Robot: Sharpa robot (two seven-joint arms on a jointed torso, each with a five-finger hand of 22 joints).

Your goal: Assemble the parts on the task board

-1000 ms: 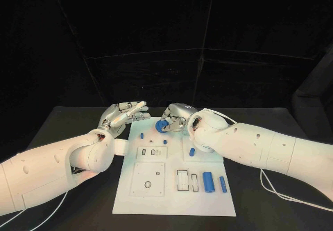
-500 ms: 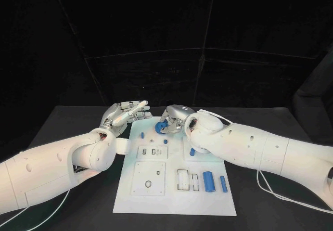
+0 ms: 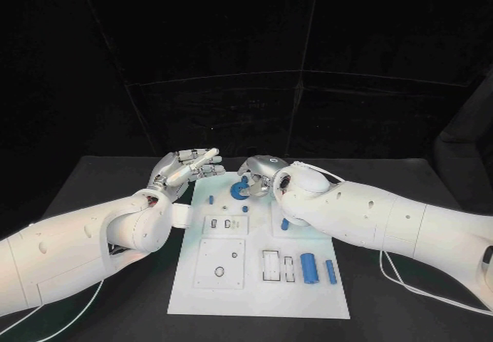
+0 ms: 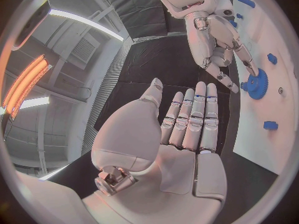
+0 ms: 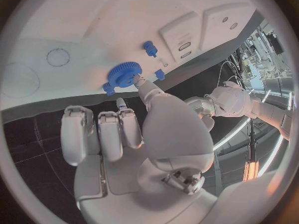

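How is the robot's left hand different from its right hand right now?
The left hand holds nothing, while the right hand touches the blue gear with its fingertips. The left hand's fingers lie straight and side by side; the right hand's curl down toward the task board. The left hand is raised beside the board's far corner; the right hand reaches over the board. Both are silver, on white arms.

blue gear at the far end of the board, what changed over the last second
The right robot hand has brought the blue gear slightly down toward the task board; its fingertips are on the gear in both wrist views. The left robot hand stayed open and raised beside the board. The blue cylinders at the near right did not move.
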